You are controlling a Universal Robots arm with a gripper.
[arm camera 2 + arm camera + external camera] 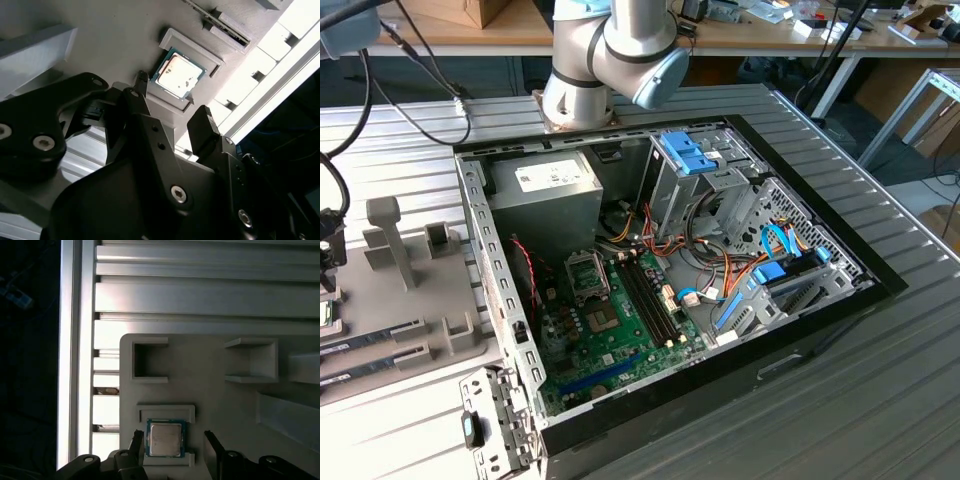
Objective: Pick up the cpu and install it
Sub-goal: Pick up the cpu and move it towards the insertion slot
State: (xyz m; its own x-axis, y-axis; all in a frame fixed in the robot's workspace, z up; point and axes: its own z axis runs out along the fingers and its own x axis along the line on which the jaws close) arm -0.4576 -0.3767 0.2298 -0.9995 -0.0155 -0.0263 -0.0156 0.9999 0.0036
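The jaws stand wide and empty with the cpu (165,439) between them in its holder (165,411); centre squarely, grip edges gently.

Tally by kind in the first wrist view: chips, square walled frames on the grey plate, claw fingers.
Chip: 1
Square walled frames: 3
Fingers of the claw: 2
Total: 6

Arm (610,50) cut by exterior view's top edge, grey fixture (380,290) by the exterior view's left, tool (173,439) body cropped
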